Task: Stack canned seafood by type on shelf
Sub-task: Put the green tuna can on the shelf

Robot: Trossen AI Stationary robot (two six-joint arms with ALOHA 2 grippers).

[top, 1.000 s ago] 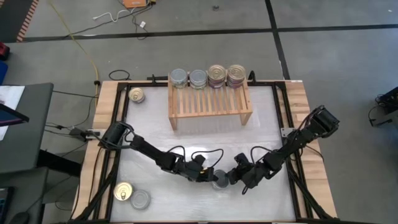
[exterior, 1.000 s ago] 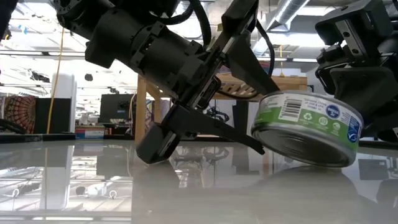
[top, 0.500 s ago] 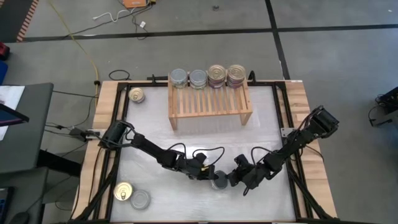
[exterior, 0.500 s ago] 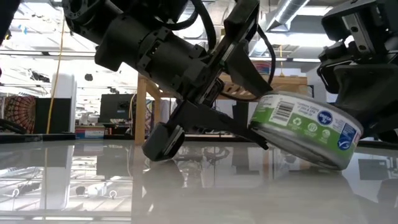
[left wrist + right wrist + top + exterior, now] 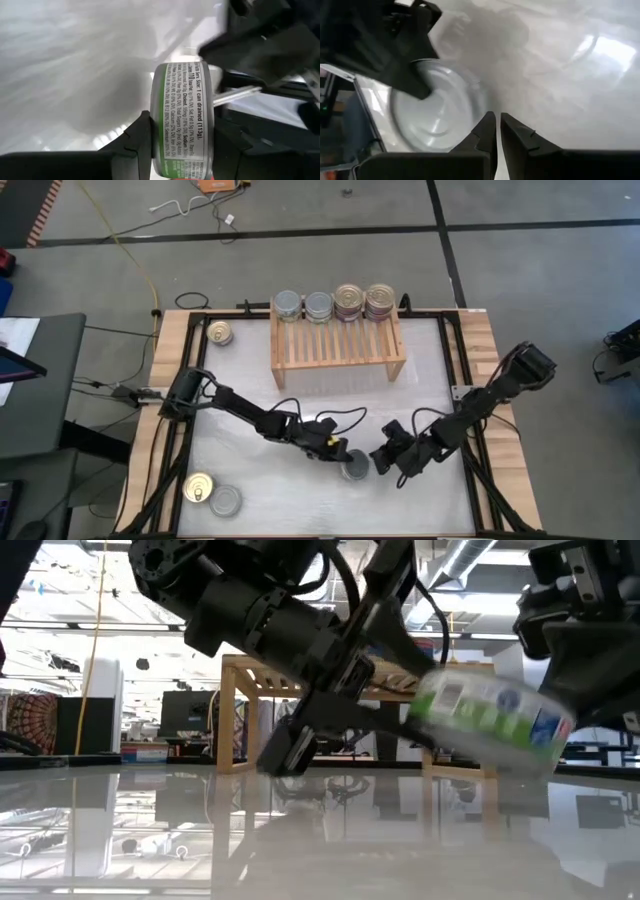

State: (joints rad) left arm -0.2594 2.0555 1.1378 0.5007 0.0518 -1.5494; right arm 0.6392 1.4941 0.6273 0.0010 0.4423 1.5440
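Left gripper (image 5: 182, 145): fingers clamped across the flat faces of a green-labelled tin (image 5: 182, 120), held nearly flat, clear of the tabletop (image 5: 300, 405) near its front middle. Right gripper (image 5: 497, 125): fingers pressed together, empty, just beside that tin. Shelf (image 5: 337, 345): far side, four tin stacks on top.
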